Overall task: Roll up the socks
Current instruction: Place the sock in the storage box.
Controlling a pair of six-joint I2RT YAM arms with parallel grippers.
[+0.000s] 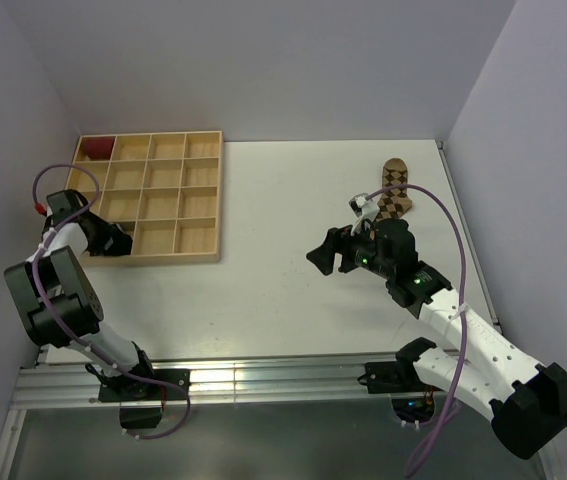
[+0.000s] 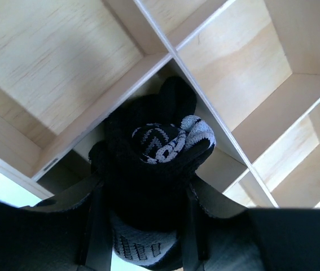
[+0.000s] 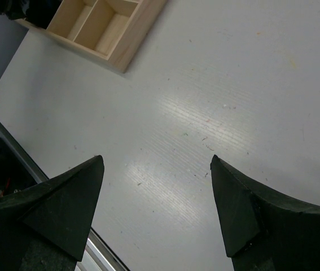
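A white surface point(image 1: 263, 215) filled the middle of the top view, matte and lightly scuffed. In the right wrist view it showed fine parallel streaks and a soft sheen where light fell. Three plain pale walls closed it in: a back wall point(image 1: 263, 60), a left wall point(image 1: 3, 110) and a right wall point(image 1: 538, 140), all with a faint lilac-grey cast. A pale wooden tray point(image 1: 198, 200) of square compartments lay on the surface's far left part, near the left wall. Along the near edge ran a metal rail point(image 1: 273, 380), glinting brightly. Below it lay a dull grey area point(image 1: 283, 440), floor or shelf, hard to tell.
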